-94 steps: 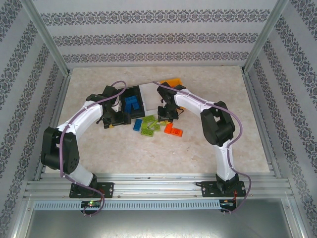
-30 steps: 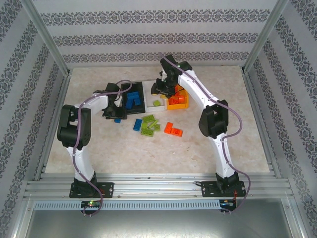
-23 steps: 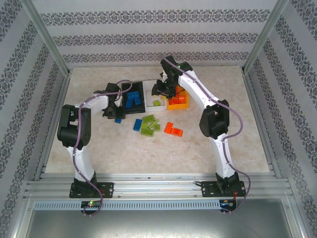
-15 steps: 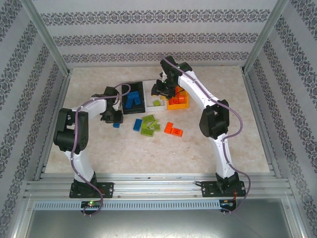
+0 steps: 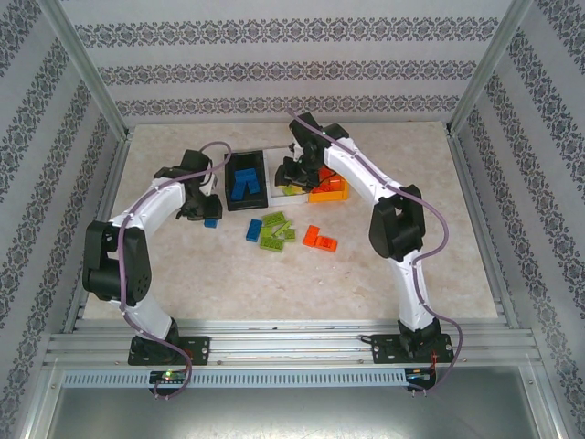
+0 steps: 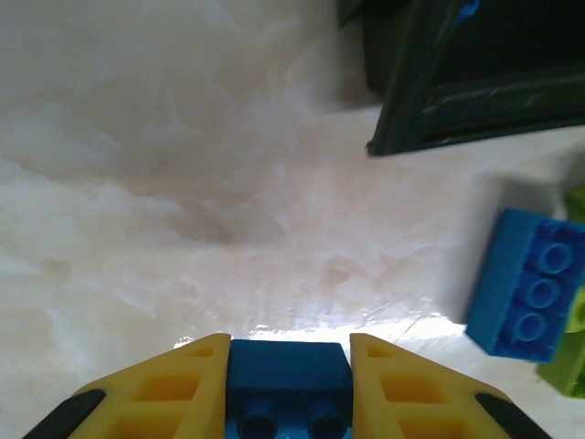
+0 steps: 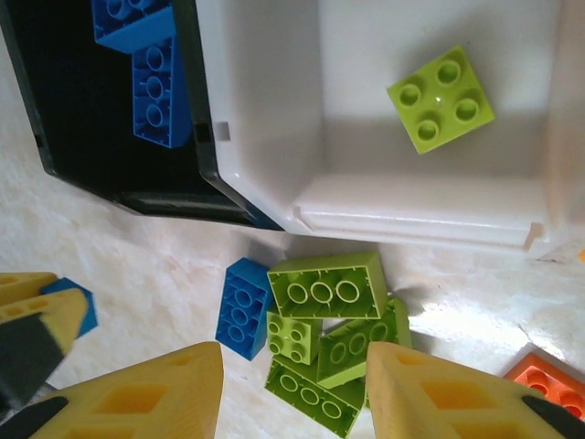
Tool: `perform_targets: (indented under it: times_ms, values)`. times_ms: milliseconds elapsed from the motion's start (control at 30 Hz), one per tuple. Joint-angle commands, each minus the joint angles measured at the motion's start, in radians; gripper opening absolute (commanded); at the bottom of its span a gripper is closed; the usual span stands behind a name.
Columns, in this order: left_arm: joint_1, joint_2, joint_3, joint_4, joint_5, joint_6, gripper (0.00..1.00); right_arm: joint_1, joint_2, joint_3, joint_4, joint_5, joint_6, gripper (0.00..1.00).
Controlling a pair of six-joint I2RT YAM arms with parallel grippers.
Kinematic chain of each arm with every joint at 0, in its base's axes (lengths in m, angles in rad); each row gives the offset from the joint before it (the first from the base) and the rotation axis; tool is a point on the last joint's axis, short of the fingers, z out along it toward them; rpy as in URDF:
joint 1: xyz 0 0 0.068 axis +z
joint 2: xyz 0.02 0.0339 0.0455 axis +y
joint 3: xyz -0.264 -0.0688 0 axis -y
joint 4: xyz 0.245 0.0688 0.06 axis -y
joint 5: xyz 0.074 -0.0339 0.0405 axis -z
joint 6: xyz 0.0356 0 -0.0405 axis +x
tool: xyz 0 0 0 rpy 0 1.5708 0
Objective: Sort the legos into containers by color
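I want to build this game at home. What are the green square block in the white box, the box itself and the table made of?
The lime-green square four-stud brick looks like hard moulded plastic: crisp studs, slight shine. The white rectangular bin seems smooth plastic too, with a moulded rim. The pale cloudy tabletop looks like marble or printed laminate, glossy by its glare.

3 small rectangular open-top plastic bins: black bin (image 7: 137, 199), white bin (image 7: 411, 215), orange bin (image 5: 329, 196)
Blue studded plastic bricks (image 7: 154, 87): at least 2 in black bin, 2 outside
Lime green studded plastic bricks (image 7: 324, 285): 1 in white bin, at least 4 piled on table (image 5: 366, 274)
Orange-red studded plastic bricks (image 5: 320, 240): 2 on table, count inside orange bin unclear
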State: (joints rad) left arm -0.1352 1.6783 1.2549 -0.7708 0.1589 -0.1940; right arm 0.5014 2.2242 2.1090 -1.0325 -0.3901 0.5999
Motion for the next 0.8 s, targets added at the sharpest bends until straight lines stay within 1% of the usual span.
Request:
perform_targets:
  times_ms: [0,233,367,500,667,767]
  values:
    - [0.007,-0.008,0.098,-0.042,0.046,-0.060,0.29,-0.005,-0.103,-0.081,0.017,0.019,-0.004,0.47]
    - [0.004,0.100,0.301,-0.002,0.116,-0.167,0.29,-0.038,-0.287,-0.389,0.077,0.032,-0.021,0.47]
    - [-0.018,0.198,0.418,0.019,0.136,-0.206,0.29,-0.059,-0.377,-0.540,0.058,0.057,-0.053,0.49]
    - [-0.051,0.307,0.541,-0.006,0.129,-0.202,0.30,-0.077,-0.437,-0.661,0.022,0.083,-0.081,0.55]
    - [-0.070,0.421,0.660,-0.050,0.120,-0.194,0.30,-0.094,-0.474,-0.780,0.040,0.079,-0.140,0.63]
    - [-0.072,0.466,0.715,-0.083,0.111,-0.185,0.37,-0.093,-0.465,-0.802,0.044,0.078,-0.221,0.70]
